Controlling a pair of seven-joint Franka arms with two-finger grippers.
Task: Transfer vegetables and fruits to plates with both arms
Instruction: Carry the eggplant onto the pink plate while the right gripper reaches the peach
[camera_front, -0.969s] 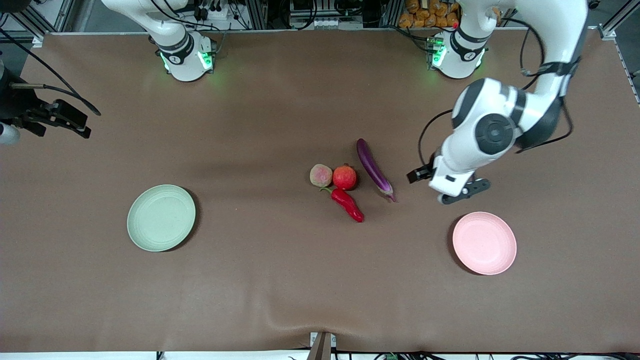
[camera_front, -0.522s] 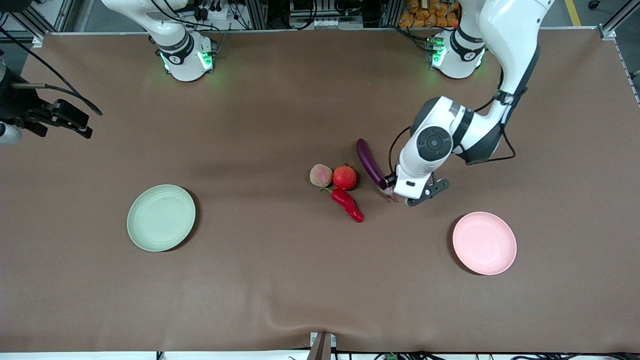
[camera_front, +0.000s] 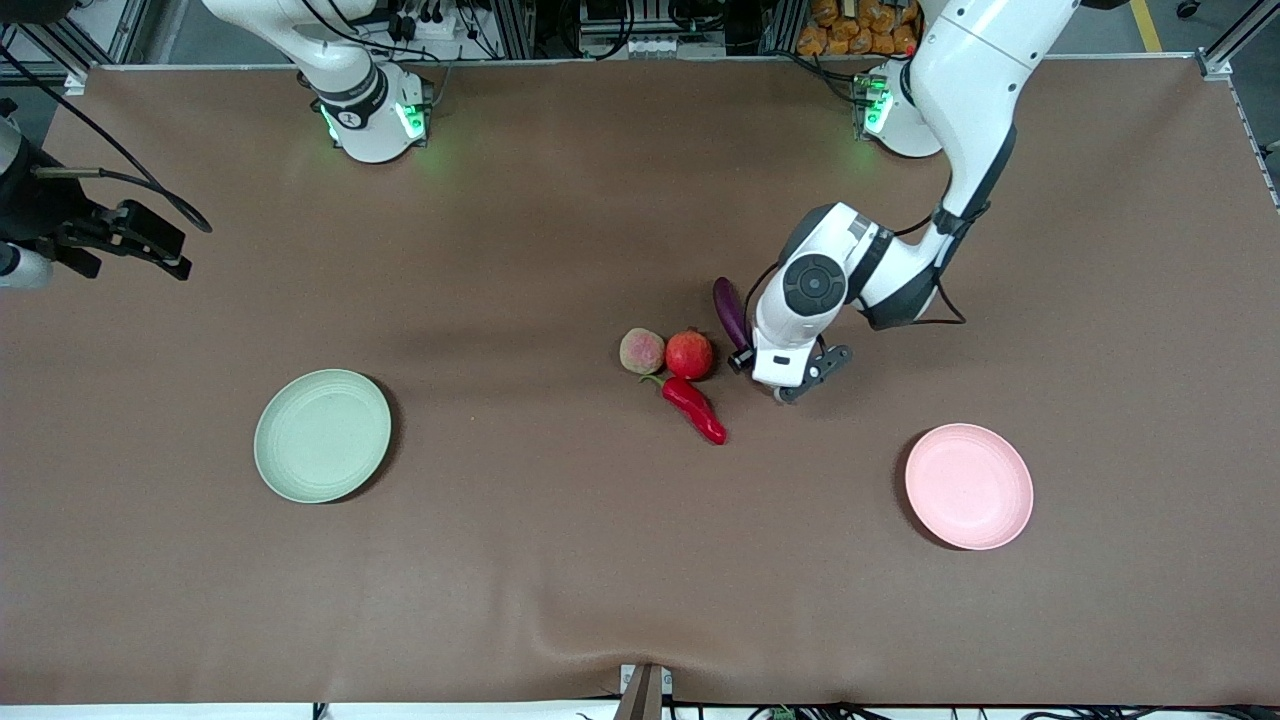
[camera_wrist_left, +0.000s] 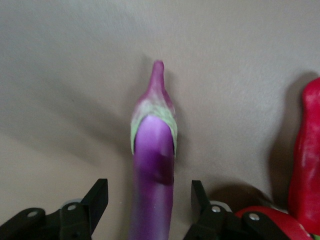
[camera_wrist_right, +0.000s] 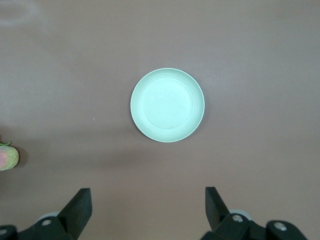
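Fingers of the left gripper spread astride the eggplant on the counter; right gripper spread, waiting above the green plate.

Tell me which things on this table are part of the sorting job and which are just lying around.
Part of the job:
long glossy purple eggplant, between the open left gripper fingers
shiny red chili pepper
round red fruit
pale yellow-green blushed fruit
pale green plate
pale pink plate
right gripper, waiting open above the table

Lying about:
nothing else on the brown table
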